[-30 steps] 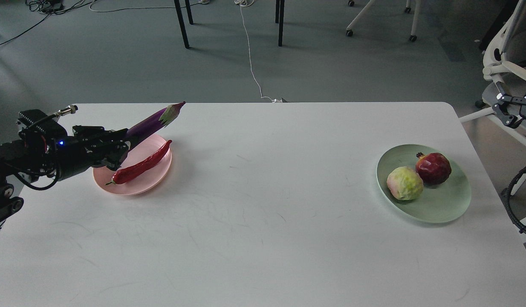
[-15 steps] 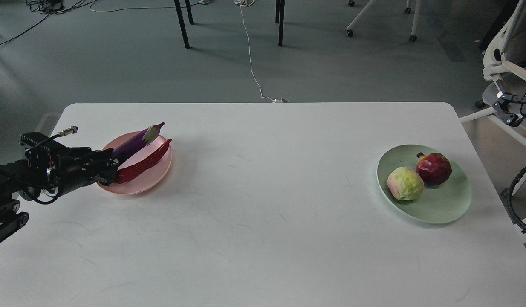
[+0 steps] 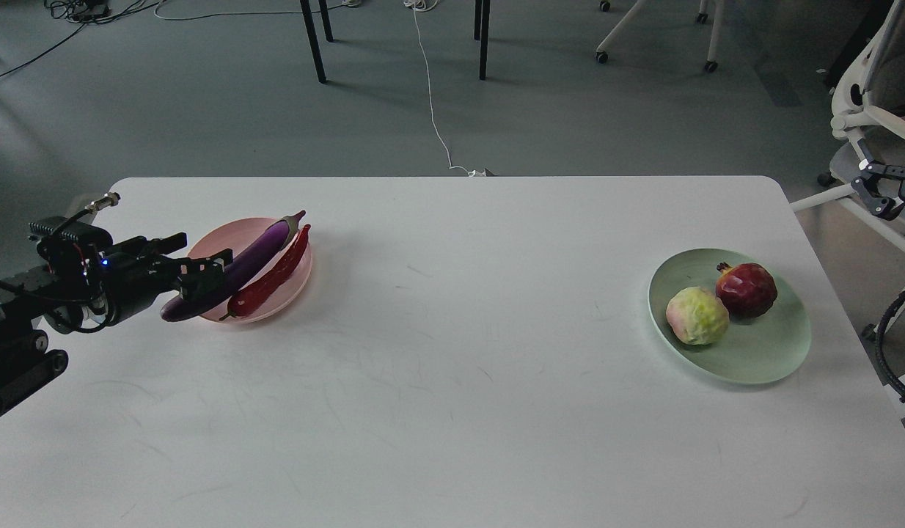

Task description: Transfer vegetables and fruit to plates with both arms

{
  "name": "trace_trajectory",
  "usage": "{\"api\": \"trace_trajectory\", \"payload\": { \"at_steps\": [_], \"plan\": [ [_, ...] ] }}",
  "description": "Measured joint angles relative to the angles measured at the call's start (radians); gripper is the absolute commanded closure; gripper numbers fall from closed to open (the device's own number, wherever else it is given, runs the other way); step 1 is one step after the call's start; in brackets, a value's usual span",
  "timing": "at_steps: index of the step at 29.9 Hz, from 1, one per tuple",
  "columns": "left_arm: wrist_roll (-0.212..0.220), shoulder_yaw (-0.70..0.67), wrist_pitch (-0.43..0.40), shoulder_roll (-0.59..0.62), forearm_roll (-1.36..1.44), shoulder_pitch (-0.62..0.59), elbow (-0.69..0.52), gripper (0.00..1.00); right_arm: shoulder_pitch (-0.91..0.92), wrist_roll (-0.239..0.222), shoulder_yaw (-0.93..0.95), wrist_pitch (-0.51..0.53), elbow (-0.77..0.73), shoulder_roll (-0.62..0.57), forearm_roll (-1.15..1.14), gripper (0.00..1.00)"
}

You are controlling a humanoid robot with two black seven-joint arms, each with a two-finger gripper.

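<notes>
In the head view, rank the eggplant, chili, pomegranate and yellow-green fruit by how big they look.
1. Eggplant, the longest and thicker than the chili.
2. Chili, slimmer and shorter.
3. Pomegranate and yellow-green fruit: they look alike in size, so I will not rank them.

office-like lab: wheeled chairs, floor cables, grey floor.
</notes>
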Motion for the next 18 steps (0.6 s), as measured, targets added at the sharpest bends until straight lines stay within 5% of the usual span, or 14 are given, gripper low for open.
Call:
{"api": "trace_trajectory", "payload": {
  "at_steps": [13,18],
  "plan": [
    [-0.006,-0.019,-0.008,-0.013,-0.546,-0.169,-0.005,0.02,0.024,0.000,0.001,-0.003,-0.031,0.010,-0.001,0.01],
    [-0.006,-0.024,-0.125,-0.064,-0.869,-0.204,-0.002,0.02,0.072,0.000,0.004,-0.073,-0.104,0.057,-0.002,0.01]
  ]
}}
